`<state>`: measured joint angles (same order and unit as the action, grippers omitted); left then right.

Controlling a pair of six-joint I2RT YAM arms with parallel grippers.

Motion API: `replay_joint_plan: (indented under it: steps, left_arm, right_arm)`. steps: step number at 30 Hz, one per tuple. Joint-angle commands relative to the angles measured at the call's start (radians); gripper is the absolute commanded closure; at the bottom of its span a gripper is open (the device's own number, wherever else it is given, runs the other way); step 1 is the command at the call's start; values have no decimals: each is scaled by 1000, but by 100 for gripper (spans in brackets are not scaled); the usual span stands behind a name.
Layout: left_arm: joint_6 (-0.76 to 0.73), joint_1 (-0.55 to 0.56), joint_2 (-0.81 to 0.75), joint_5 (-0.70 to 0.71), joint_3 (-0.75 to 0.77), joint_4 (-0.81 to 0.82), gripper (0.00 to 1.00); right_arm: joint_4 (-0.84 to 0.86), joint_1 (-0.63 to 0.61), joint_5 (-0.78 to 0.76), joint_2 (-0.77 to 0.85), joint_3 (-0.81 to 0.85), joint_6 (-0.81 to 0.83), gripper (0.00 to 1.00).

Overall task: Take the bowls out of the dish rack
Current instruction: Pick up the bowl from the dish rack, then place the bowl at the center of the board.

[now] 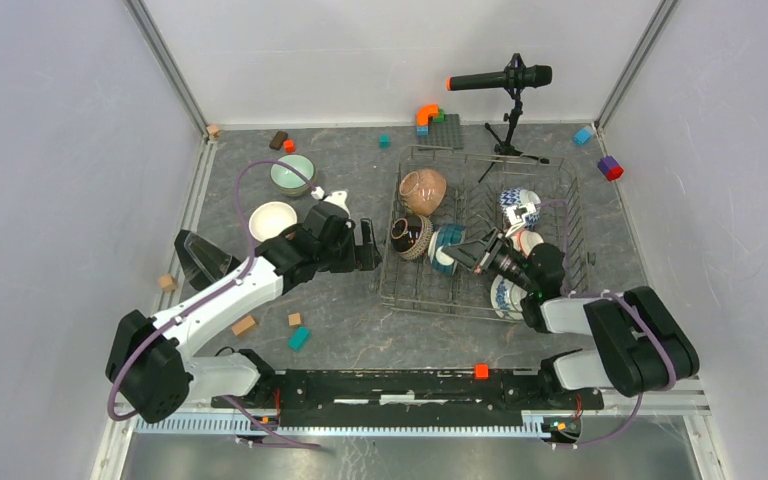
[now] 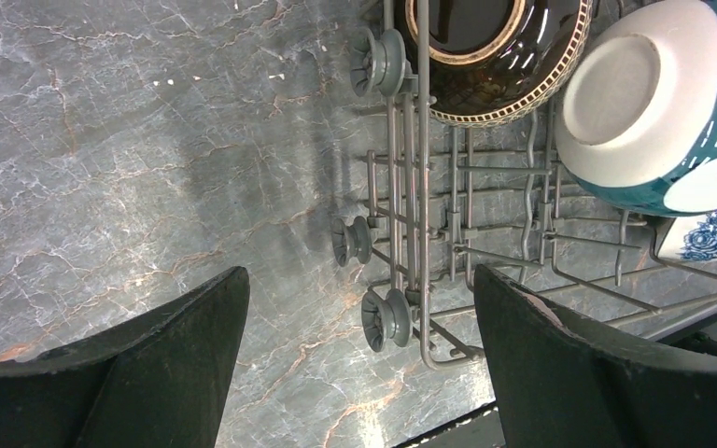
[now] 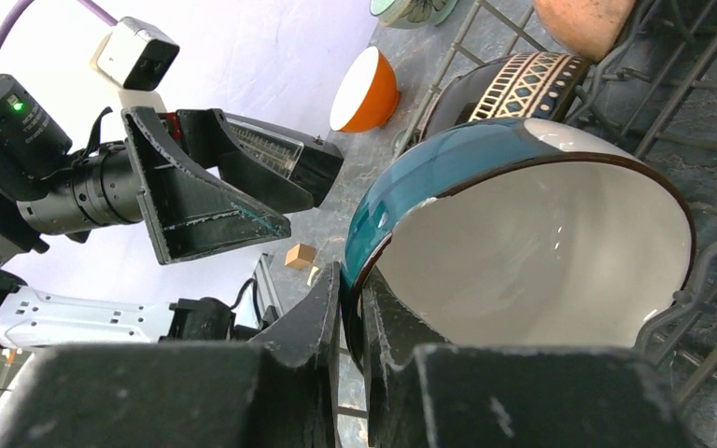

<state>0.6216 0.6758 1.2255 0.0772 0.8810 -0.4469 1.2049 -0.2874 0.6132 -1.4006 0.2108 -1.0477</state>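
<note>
- Progress: early. Two bowls are out on the grey tabletop (image 1: 350, 330), left of the dish rack (image 1: 415, 290): the pale green bowl (image 1: 291, 173) and the orange bowl (image 3: 366, 91), both upright and well apart from the rack.
- Left in the rack, six by my count from the top view:
  - brown speckled bowl (image 1: 423, 190)
  - dark striped bowl (image 1: 410, 237)
  - teal bowl (image 3: 420, 182)
  - blue-white zigzag bowl (image 1: 520, 207)
  - red-white patterned bowl (image 1: 528, 240)
  - blue floral bowl (image 1: 507, 295), partly hidden under my right arm
- So most of the unloading is not yet done, I'd say.
- Step in hand: the teal bowl. It stands on edge in the front-left part of the rack, just beside the dark striped bowl.
- My right gripper (image 3: 353, 289) is nearly closed and pinches the teal bowl's rim, one finger inside on the white glaze and one outside on the teal.
- I cannot tell whether the bowl is off the wires yet. Its far side looks to be against the rack.
- My left gripper (image 2: 359, 364) is spread wide with nothing in it. It hovers over bare tabletop at the rack's left edge, touching neither rack nor bowl, with its fingers straddling the corner wires in the wrist view.
</note>
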Motion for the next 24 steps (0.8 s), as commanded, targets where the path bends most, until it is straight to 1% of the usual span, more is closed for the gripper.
replay_joint_plan:
  steps: [1,9,12,16,18,21,24]
  left_arm:
    - [24,4,-37,34,0,24,5]
    - [36,2,-119,128,41,-9,4]
    - [22,2,-150,158,80,-33,1]
    - [-4,2,-181,214,151,-59,0]
    - [-14,2,-194,238,181,-59,0]
    - [-20,2,-222,286,220,-50,0]
    - [-25,2,-267,351,225,-7,0]
  right_arm:
    - [-18,8,8,106,14,65,100]
    - [-350,0,-3,350,101,241,100]
    - [-496,-26,-11,421,175,337,100]
    - [-747,-121,-94,479,327,540,100]
    - [-834,-196,-153,484,396,623,100]
    - [-918,-308,-237,481,481,726,100]
    - [-995,-407,-311,463,560,833,100]
